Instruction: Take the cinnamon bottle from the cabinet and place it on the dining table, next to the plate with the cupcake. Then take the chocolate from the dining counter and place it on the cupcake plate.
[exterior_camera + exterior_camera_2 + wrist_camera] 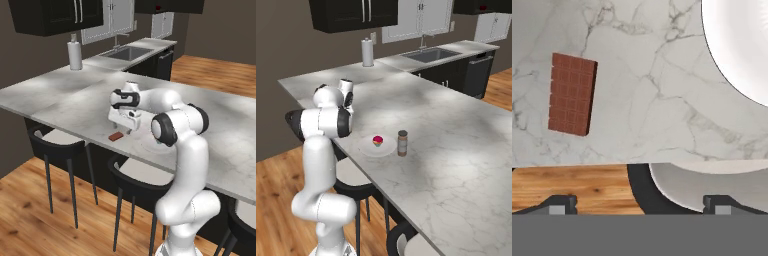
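Observation:
The chocolate (572,94), a reddish-brown bar, lies flat on the marbled dining table (652,115), close to its front edge (116,136). My gripper (641,205) hangs open over the table edge, above and to the right of the bar (126,131), with nothing between its fingers. The white plate (377,148) holds the cupcake (377,141), and its rim shows in the hand view (737,50). The cinnamon bottle (402,143) stands upright just right of the plate. The dark cabinet (50,15) hangs on the far wall.
Dark stools (57,142) (135,175) stand under the table's front edge, one right below my hand (677,185). A white paper towel roll and a sink (127,52) are on the far counter. Wooden floor lies beneath.

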